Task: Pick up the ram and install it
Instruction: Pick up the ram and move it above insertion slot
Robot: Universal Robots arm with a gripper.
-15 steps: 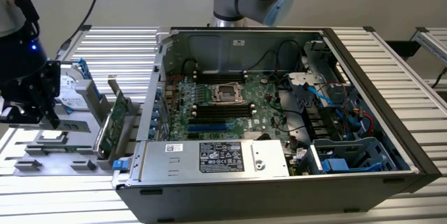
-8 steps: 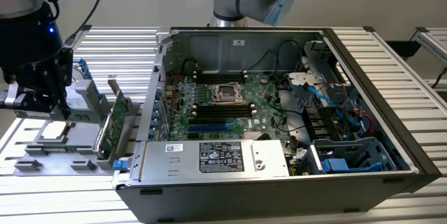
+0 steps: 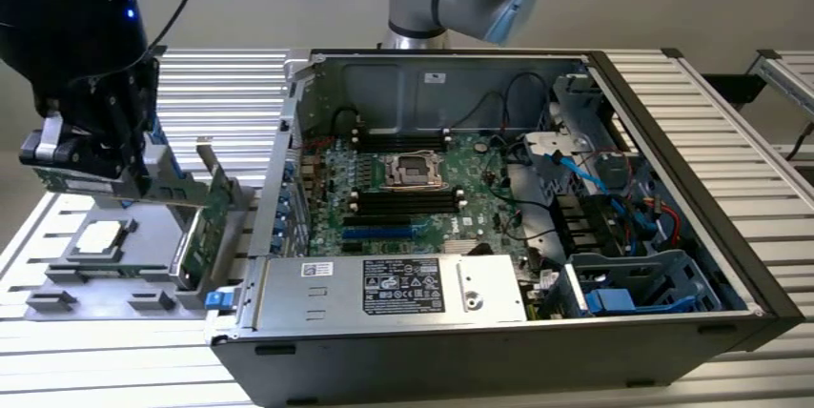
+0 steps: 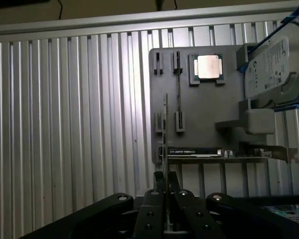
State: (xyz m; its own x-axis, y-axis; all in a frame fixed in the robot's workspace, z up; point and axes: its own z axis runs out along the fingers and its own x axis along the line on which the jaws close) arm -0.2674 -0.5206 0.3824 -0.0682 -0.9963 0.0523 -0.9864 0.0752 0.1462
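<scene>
My gripper hangs over the grey parts holder at the exterior view's left, shut on the ram, a thin green stick held level just above the holder. In the wrist view the ram shows edge-on, running away from the gripper, whose fingertips pinch its near edge. The open computer case lies to the right of the holder. Its motherboard carries long black memory slots beside the processor socket.
The holder also carries a loose processor, a second thin stick standing in a slot, a hard drive and a green expansion card with a metal bracket. The power supply sits along the case's near side, cables and drive cages at its right.
</scene>
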